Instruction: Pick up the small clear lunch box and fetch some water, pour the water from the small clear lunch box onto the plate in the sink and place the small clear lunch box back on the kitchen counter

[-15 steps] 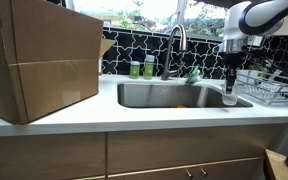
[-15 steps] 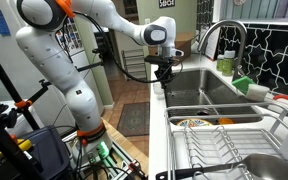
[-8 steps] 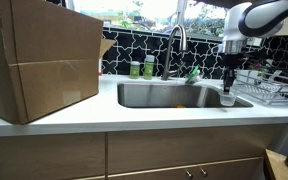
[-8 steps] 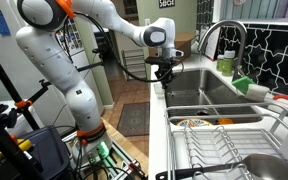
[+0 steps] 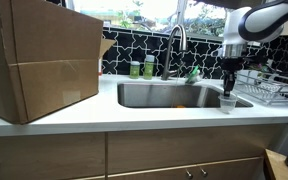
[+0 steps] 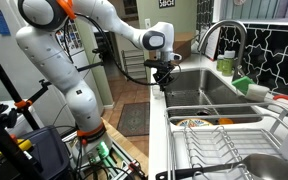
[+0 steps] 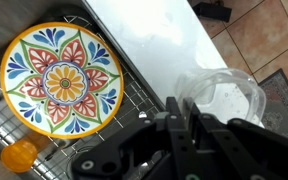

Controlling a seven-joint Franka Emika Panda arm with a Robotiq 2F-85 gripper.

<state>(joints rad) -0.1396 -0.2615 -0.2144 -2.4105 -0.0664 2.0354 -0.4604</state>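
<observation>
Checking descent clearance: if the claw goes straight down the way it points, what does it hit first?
The claw is shut on the small clear lunch box wall. Straight down lies the kitchen counter beside the sink. Whether the box rests on it is unclear.

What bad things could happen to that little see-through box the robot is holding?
The fingers seem to pinch just one wall of the small clear lunch box, so it might tilt or slip loose. It is also close to the front edge of the kitchen counter, with the floor right beyond, so a slip could drop it down there.
</observation>
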